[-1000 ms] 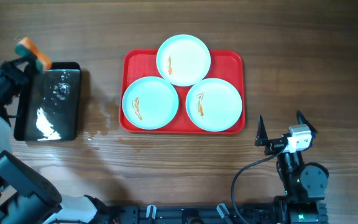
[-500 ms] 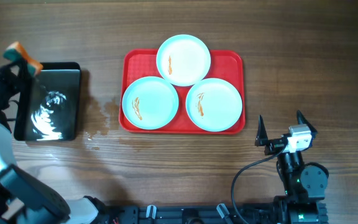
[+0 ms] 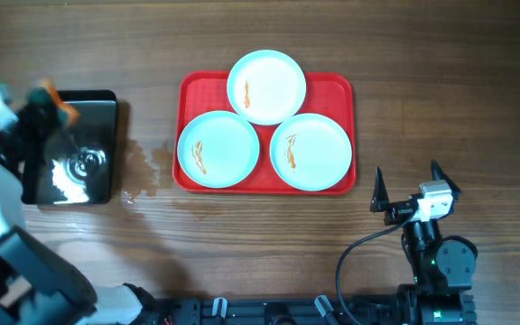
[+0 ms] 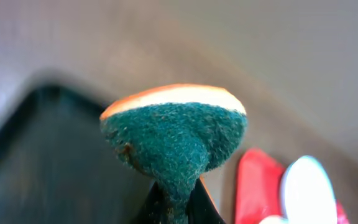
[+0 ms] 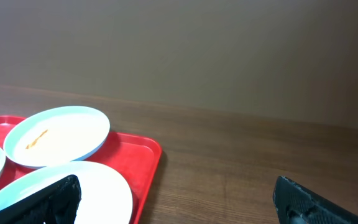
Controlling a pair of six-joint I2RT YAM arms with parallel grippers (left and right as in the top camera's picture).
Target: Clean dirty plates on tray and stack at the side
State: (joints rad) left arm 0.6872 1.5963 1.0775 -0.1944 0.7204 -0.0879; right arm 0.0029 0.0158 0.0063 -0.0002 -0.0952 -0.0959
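From above, the tray (image 3: 190,87) lies on the desk (image 3: 441,72) with three plates on it, each streaked with orange. The far plate (image 3: 266,86) overhangs the tray's far rim. The left plate (image 3: 218,149) and the right plate (image 3: 311,152) sit side by side on the tray's near half, and all three look to touch or nearly touch. Well to the left of the tray is a black pan (image 3: 93,113) holding water. The left hand (image 3: 48,101) hangs over the pan's far left corner, clamped tight on a sponge (image 3: 54,91). A wet patch (image 3: 147,167) marks the desk between pan and tray. Off the tray's near right corner, the right hand (image 3: 409,185) has its fingers spread wide and holds nothing.

The left wrist view shows the sponge (image 4: 176,134), green scouring face with an orange back, pinched from below by the left hand (image 4: 174,208). The pan (image 4: 36,155) is blurred behind it, and the tray (image 4: 250,186) is to its right.

The right wrist view shows both dark fingertips (image 5: 55,199) far apart and empty. The tray (image 5: 146,152) and its plates lie ahead to the left.
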